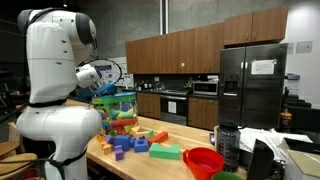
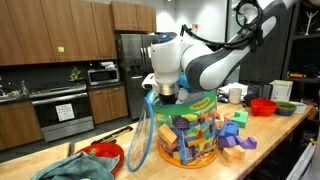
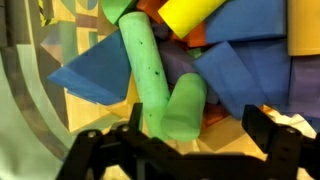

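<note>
Black fingers [image 3: 272, 135], spread wide at the wrist view's bottom edge, flank a short green foam cylinder [image 3: 185, 108], lower centre. Crowding it: long green foam cylinder [image 3: 143, 65] touching its left, blue foam wedge [image 3: 95, 75] beyond, yellow foam cylinder [image 3: 195, 15] above. All inside a clear plastic tub [image 2: 190, 140] on the wooden bench [image 2: 285, 128].

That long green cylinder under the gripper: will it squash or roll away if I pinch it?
The long green cylinder looks like pitted foam, so probably light and squashy. Round sides suggest it could roll, though the blue wedge and short green cylinder beside it may hold it.
</note>
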Action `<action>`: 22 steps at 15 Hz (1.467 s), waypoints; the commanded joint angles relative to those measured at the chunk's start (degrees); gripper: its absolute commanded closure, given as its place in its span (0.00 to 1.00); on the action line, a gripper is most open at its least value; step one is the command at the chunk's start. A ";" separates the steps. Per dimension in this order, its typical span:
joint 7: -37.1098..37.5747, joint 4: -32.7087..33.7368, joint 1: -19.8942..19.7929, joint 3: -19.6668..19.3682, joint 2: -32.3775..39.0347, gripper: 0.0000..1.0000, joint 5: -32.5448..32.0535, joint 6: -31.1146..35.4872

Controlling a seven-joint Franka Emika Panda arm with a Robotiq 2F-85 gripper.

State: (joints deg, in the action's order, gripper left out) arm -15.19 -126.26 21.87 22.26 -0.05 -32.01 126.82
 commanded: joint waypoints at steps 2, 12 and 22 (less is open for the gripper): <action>1.52 -0.24 -0.18 -0.36 0.06 0.04 -1.42 1.94; 1.02 -0.43 -0.44 -0.64 0.22 0.83 -0.87 2.18; -3.52 1.64 -0.20 -0.47 0.87 1.00 -1.17 -0.97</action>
State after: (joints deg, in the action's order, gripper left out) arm -16.59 -126.00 21.52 21.76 0.51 -32.03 127.91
